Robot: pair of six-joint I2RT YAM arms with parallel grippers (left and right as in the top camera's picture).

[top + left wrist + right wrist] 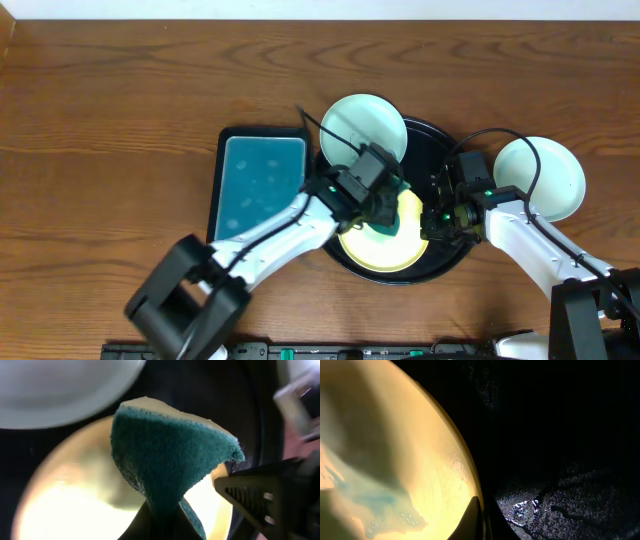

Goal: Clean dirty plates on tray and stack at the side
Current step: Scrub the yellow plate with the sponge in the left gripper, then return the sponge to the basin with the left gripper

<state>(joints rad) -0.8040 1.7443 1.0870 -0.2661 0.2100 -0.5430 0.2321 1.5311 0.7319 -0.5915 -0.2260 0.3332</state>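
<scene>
The round yellow plate (385, 252) lies in the large round black tray (432, 150). Teal smears (385, 505) on its face show only from the right wrist. The left gripper (386, 212) pinches a teal sponge (165, 455) over it. The right gripper (437, 222) sits at its rim, and it is shut.

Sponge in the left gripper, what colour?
Dark teal sponge, cream backing; best in the left wrist view.

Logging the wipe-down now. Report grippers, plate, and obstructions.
Left gripper shut on teal scrub sponge, over round yellow plate on round black tray. Right gripper at that plate's rim, shut. Nothing blocking the wipe.
</scene>
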